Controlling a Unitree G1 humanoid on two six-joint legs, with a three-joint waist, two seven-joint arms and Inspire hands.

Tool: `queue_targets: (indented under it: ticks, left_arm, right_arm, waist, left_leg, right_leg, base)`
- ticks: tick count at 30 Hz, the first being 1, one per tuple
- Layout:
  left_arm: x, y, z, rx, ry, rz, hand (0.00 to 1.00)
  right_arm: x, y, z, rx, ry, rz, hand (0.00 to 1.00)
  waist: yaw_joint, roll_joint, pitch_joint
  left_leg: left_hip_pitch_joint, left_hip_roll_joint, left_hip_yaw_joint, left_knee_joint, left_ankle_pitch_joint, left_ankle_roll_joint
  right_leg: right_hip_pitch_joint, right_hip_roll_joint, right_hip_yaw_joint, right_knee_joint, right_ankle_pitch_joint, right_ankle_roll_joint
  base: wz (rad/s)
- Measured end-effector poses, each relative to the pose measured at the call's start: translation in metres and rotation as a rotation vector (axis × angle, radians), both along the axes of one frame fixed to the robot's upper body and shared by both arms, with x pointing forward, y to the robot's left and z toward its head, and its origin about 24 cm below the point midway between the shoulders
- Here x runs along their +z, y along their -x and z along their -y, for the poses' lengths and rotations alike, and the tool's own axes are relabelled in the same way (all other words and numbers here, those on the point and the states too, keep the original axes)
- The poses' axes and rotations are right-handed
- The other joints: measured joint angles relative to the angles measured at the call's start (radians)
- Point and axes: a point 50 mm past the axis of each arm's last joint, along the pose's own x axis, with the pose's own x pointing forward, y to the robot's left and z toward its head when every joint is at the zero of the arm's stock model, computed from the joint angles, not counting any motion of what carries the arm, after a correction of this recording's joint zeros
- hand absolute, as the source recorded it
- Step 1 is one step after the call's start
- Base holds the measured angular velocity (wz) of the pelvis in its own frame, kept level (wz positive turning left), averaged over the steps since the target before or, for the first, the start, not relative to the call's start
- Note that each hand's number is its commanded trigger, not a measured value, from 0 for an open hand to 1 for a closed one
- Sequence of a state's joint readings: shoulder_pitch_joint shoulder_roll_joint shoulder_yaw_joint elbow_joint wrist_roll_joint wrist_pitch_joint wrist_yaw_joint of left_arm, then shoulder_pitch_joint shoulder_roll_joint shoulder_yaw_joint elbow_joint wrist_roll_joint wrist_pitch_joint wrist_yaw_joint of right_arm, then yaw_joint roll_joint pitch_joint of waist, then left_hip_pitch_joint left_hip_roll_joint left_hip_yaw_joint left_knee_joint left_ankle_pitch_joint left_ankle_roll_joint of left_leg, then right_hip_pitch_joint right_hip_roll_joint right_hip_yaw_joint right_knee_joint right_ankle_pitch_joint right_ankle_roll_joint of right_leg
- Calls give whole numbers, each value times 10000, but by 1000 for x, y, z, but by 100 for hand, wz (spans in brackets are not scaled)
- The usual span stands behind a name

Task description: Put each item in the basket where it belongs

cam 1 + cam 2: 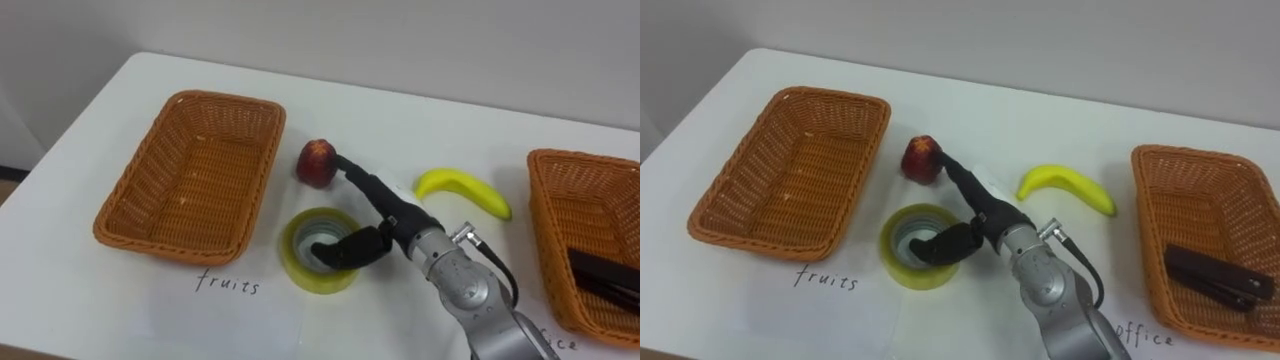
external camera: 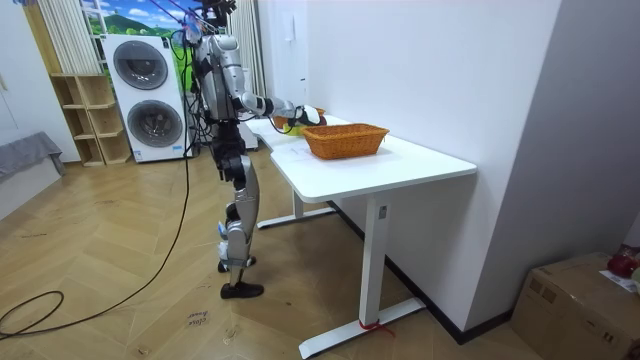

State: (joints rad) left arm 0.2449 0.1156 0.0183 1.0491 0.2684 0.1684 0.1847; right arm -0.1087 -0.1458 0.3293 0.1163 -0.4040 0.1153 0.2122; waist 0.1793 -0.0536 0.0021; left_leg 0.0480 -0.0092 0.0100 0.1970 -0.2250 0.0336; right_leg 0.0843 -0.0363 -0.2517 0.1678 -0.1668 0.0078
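A red apple [image 1: 315, 162] lies on the white table [image 1: 120, 300] just right of the empty wicker basket [image 1: 130, 205] marked "fruits". In front of the apple lies a yellow tape roll [image 1: 300, 270], flat on the table. My right hand [image 1: 390, 228] reaches in from the lower right, open. Its long fingers [image 1: 362, 182] stretch to the apple's right side, and the thumb hangs over the roll's hole. A banana [image 1: 462, 190] lies further right. The second wicker basket [image 1: 545, 230], marked "office", holds a black stapler [image 1: 605, 275].
In the room view I stand at the long side of the table [image 2: 420, 160], one arm stretched over it beside the near basket [image 2: 345, 140]. Washing machines and a shelf stand behind me. A grey wall runs along the table's far edge.
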Motion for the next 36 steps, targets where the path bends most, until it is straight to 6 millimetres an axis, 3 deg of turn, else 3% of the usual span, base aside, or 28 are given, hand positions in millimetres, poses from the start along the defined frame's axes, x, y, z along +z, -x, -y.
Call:
queue_targets:
  ticks: [22,36]
  left_arm:
    - [3,-5,-9,94,126,165,0]
    - [3,-6,-10,85,115,184,0]
  right_arm:
    - [8,-6,7,734,579,-762,0]
    - [10,-6,11,898,988,-907,0]
  waist:
    - [-81,-344,34]
    - [-67,-354,37]
  left_leg:
    - [-16,-31,-148,32,4,11]
    - [1,-29,-136,40,5,11]
  right_leg:
    - [10,0,15,-13,-1,2]
    - [14,-2,28,-14,-1,2]
  base:
    - [1]
    - [0]
